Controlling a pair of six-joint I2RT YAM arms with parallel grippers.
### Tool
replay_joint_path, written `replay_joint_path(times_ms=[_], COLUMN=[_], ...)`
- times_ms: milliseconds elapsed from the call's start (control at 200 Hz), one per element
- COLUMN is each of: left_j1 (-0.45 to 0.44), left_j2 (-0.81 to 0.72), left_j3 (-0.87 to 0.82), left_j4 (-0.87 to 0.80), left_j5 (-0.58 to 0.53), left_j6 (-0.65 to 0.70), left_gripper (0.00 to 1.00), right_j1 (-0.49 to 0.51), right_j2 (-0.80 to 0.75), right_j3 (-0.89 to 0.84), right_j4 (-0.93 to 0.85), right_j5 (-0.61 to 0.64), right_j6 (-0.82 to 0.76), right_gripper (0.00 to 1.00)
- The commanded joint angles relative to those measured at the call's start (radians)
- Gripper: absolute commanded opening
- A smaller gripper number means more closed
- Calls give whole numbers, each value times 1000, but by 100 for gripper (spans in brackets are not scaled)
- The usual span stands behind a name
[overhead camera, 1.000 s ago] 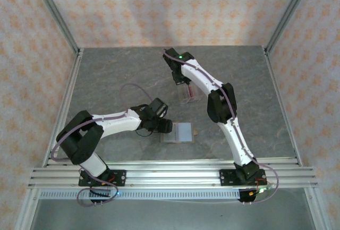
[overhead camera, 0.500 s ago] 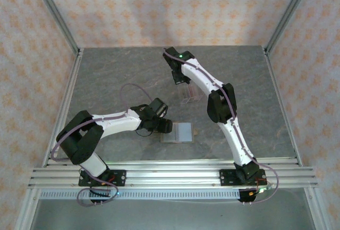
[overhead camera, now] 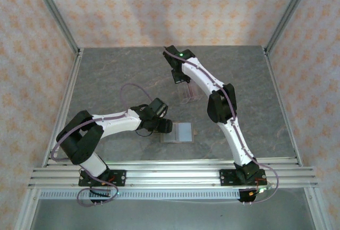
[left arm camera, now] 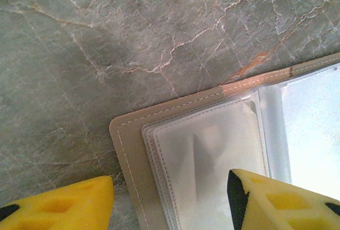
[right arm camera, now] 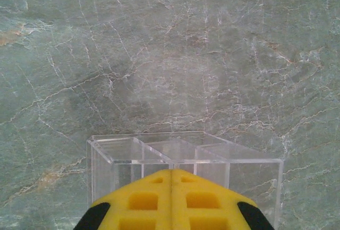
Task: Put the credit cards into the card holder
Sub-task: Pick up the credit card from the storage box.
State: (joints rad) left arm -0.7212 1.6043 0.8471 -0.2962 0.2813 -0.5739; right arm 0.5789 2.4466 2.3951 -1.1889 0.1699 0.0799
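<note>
Spread open flat on the grey marbled surface point(left arm camera: 106, 44): tan-brown stitched folding card holder point(left arm camera: 202, 155) with clear pockets, long axis running across the left claw point(left arm camera: 167, 187). Half open there, one finger on either side of the holder's corner, gripping nothing. Pressed fully shut just above a clear plastic slotted rack point(right arm camera: 114, 158): right claw point(right arm camera: 171, 174).

In the left wrist view, the card holder point(left arm camera: 133, 150) runs off the right and bottom edges. Both yellow fingers of the left pincer point(left arm camera: 170, 187) are cropped at the bottom. In the right wrist view, the pressed-together fingers of the right pincer point(right arm camera: 171, 174) cover the near middle of the clear rack point(right arm camera: 114, 158), whose base is cut off. From above, the right arm point(overhead camera: 202, 78) overlaps the rack, and its contents are too small to make out.
</note>
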Motion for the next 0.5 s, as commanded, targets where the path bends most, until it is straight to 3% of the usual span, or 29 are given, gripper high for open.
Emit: replay_joint_path(times_ms=[0,495], left_j1=[-7,-7], left_j2=[-1,-14], left_j3=[9,14], left_j4=[-11,-31], left_j5=[-7,-16], left_j6=[9,-6], left_gripper=[59,59], right_j1=[-7,-5], right_j2=[-89,-177], right_j3=[30,19], right_j4=[-44,-76], right_j5=[-14,-66], right_j6=[-3,12], right_gripper=[0,0])
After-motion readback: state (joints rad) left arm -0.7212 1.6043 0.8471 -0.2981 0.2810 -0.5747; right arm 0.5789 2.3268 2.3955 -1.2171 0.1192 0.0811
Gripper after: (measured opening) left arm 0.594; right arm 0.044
